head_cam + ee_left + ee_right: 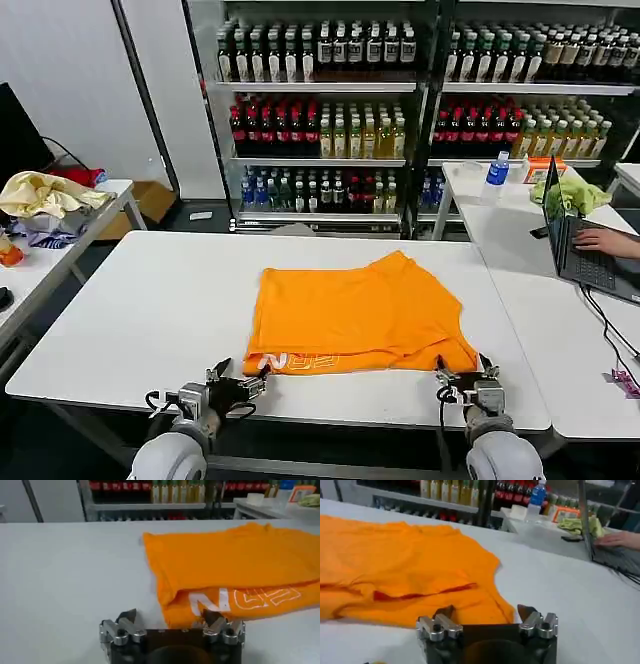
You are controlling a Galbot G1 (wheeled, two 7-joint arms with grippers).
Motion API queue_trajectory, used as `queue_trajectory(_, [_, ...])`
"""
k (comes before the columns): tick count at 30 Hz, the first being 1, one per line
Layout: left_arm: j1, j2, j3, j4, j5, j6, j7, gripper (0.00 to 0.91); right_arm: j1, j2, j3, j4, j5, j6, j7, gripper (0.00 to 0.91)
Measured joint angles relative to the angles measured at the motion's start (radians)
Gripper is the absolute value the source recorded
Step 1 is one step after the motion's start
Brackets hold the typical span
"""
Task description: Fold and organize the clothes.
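The clothes are one bright orange T-shirt (pixel 360 315), lying folded flat in the middle of the white table (pixel 150 300). White lettering (pixel 245 599) shows along its near folded edge. My left gripper (pixel 243 378) sits low at the shirt's near left corner, open, its fingers straddling that corner (pixel 169 616) without closing on it. At the near right corner my right gripper (pixel 463 372) is also open; the shirt's hem lies between its fingers (pixel 485 611).
A side table on the left carries a pale yellow cloth heap (pixel 45 192). On the right table are a laptop (pixel 585 255) with a person's hand (pixel 605 240) on it, a lime-green cloth (pixel 570 195) and a blue bottle (pixel 497 170). Drink shelves (pixel 320 120) stand behind.
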Motion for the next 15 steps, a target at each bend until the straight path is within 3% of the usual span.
queue_trajectory(1, [0.002,0.0,0.0,0.0,0.0,-0.002,0.0,0.151,0.001,0.002,0.0,-0.006,0.0,0.0,-0.001,0.322])
queue_trajectory(2, [0.003,0.0,0.0,0.0,0.0,-0.003,0.0,0.111,0.002,0.003,-0.001,-0.012,0.0,0.001,-0.002,0.111])
queue_trajectory(4, [0.007,0.001,0.0,-0.001,0.0,-0.006,0.001,0.081,0.004,0.005,-0.004,-0.019,0.0,0.002,-0.003,0.0])
queue_trajectory(15, [0.03,0.002,0.005,-0.011,0.0,-0.007,0.018,0.06,0.001,0.012,-0.019,-0.043,-0.007,0.024,-0.017,0.0])
